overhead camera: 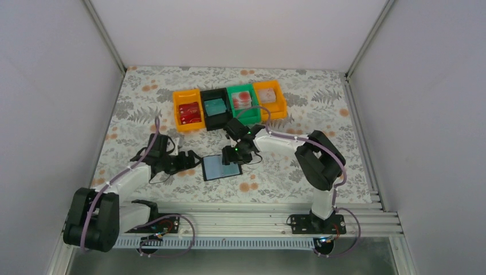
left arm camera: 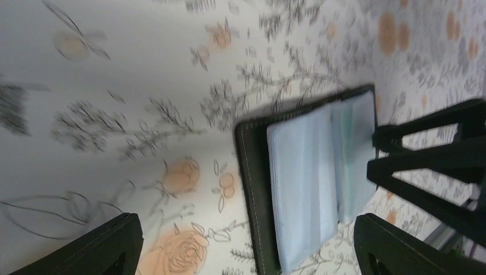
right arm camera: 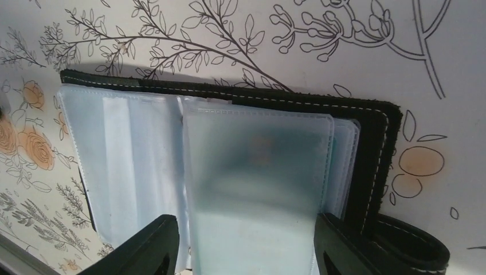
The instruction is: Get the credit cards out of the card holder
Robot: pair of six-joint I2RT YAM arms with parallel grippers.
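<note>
**Card holder open on the table, right gripper at its sleeves**

From the top camera I see the card holder [overhead camera: 220, 167] lying open on the flowered table [overhead camera: 298, 183], pale faces up, between my two arms. The left gripper [overhead camera: 193, 162] sits just beside its left edge. The right gripper [overhead camera: 238, 153] is over its far right corner. Behind them four bins stand in a row — an orange bin [overhead camera: 188, 109], a black bin [overhead camera: 213, 109], a green bin [overhead camera: 242, 100] and a second orange bin [overhead camera: 269, 97].

On the left wrist camera, the left gripper [left arm camera: 246, 252] has its jaws spread wide and grips nothing. The holder's black edge and pale pages lie beyond it, and the right arm's dark fingers [left arm camera: 467, 132] come in from the right.

On the right wrist camera, the right gripper [right arm camera: 243, 246] stands half apart, one finger on each side of a frosted sleeve [right arm camera: 258, 132] that stands up off the right-hand page. A credit card [right arm camera: 261, 189] shows dimly through it — still inside. I cannot tell whether the fingers press the sleeve's edges or only flank them. The holder's black tab [right arm camera: 412, 246] is at the lower right.
</note>
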